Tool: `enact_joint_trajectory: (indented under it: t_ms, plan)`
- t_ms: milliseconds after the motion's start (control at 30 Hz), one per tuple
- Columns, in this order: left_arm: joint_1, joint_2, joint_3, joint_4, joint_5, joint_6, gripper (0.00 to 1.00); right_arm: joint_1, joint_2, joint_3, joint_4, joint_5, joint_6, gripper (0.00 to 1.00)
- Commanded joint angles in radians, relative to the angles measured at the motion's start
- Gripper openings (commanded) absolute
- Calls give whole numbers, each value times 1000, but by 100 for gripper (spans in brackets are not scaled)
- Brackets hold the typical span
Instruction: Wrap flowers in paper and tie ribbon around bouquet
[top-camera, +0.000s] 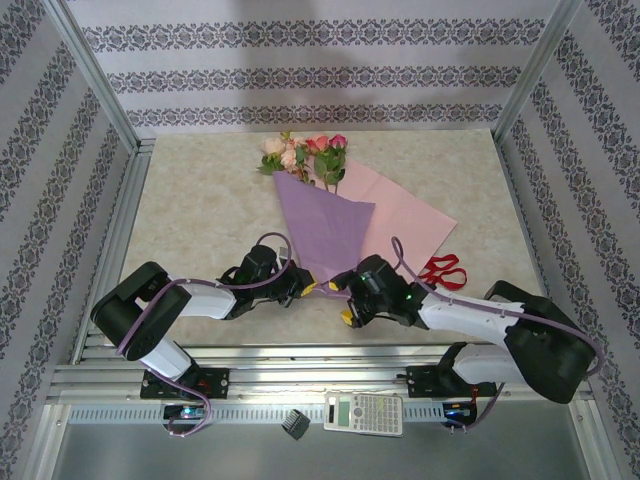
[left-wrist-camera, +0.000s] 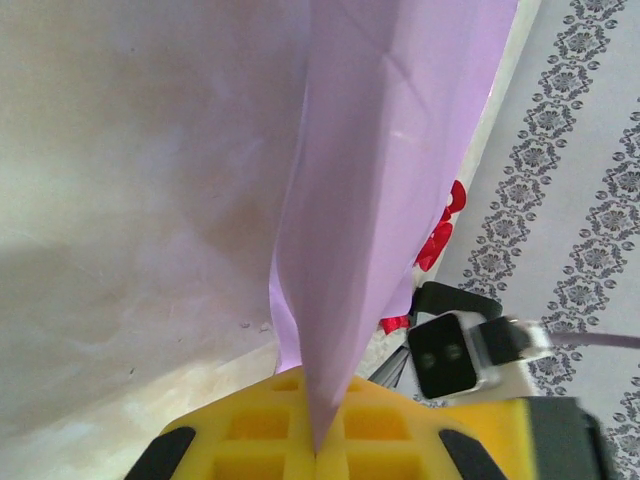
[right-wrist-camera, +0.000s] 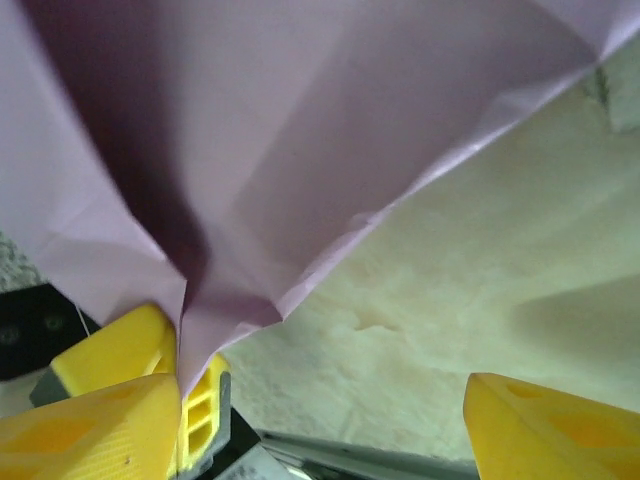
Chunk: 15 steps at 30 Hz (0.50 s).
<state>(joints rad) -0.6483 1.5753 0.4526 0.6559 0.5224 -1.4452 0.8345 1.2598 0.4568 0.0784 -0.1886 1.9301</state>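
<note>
One calculator (top-camera: 363, 412), one paper (top-camera: 325, 225), one ribbon (top-camera: 443, 270), one flower bunch (top-camera: 305, 152)

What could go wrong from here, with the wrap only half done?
1. Only the left gripper pinches the narrow tip of the paper. The right gripper stands open, so the purple fold may spring back off the flowers.
2. A tug on that tip could slide the paper out from under the loose flowers.
3. The ribbon lies close beside the right arm, and a swing might drag it.
</note>
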Motion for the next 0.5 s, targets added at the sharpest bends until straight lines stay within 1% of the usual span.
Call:
enact_joint_trajectory:
  t_ms: [0,100,200,400,467]
  plan:
    - [-10,-12,10,46,-2,-4,0,63,36,-4,189,205,261,75]
    - [-9,-18,-1,44,-1,-4,0,103,61,-8,239,305,295,75]
    - [-10,-24,-11,50,-2,-7,0,134,102,-26,314,385,343,72]
    - [-8,-29,-13,53,0,-11,0,195,227,-24,459,467,432,62]
    - [-8,-30,-15,55,4,-13,0,209,265,-21,500,496,455,56]
